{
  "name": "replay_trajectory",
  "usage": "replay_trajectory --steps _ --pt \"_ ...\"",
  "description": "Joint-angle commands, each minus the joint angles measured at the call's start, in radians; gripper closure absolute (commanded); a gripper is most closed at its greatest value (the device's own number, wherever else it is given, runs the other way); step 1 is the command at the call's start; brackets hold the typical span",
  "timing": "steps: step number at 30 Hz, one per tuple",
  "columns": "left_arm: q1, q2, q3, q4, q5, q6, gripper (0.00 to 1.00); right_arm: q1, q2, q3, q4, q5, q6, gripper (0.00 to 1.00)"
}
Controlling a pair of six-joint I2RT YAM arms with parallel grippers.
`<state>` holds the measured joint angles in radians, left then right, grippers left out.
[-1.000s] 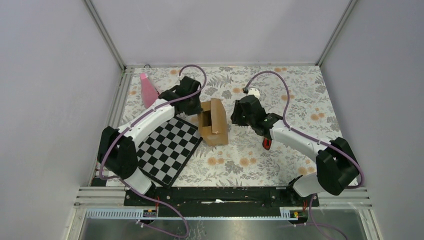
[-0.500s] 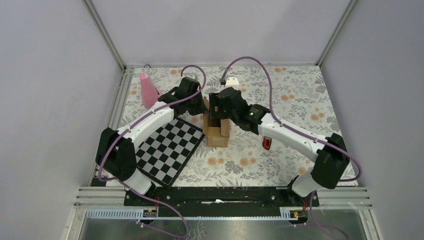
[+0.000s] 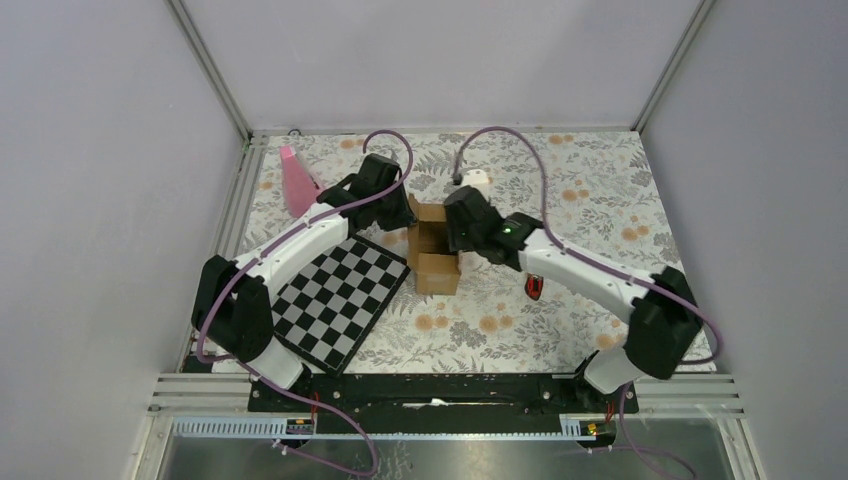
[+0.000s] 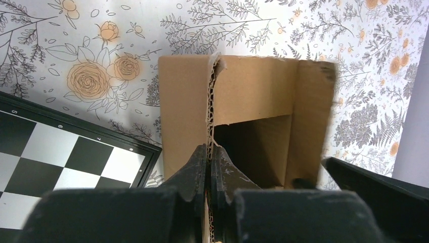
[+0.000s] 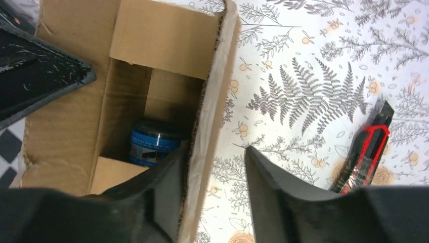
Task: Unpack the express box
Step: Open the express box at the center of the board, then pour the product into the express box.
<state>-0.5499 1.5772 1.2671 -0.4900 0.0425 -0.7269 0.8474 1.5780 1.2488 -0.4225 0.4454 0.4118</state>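
Top external shows the express box (image 3: 433, 252) standing open on the floral table (image 3: 560, 330) just beside a corner of the chessboard (image 3: 338, 295), with the left gripper (image 4: 209, 154) clenched on one cardboard wall edge and the right gripper (image 5: 215, 157), fingers spread, straddling the opposite wall.

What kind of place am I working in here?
Probably a lab test cell: plain grey walls on aluminium framing, a floral-covered table, and props like the chessboard beside the express box.
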Motion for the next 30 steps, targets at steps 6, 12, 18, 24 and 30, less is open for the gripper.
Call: replay_trajectory --steps 6,12,18,24,30 --pt "0.033 -0.086 -0.074 0.194 0.108 -0.009 1.0 -0.212 -0.216 -0.289 0.21 -0.338 0.115 0.79" --pt "0.097 -0.141 -0.276 0.427 0.253 -0.085 1.0 -0.299 -0.265 -0.46 0.382 -0.473 0.205 0.92" --pt "0.102 -0.107 -0.445 0.696 0.371 -0.208 1.0 -0.307 -0.216 -0.538 0.487 -0.525 0.261 0.98" --pt "0.102 -0.074 -0.537 0.832 0.396 -0.278 1.0 -0.305 -0.252 -0.502 0.416 -0.485 0.212 0.93" --pt "0.099 -0.087 -0.38 0.554 0.316 -0.202 1.0 -0.286 -0.382 -0.333 0.232 -0.353 0.08 0.51"
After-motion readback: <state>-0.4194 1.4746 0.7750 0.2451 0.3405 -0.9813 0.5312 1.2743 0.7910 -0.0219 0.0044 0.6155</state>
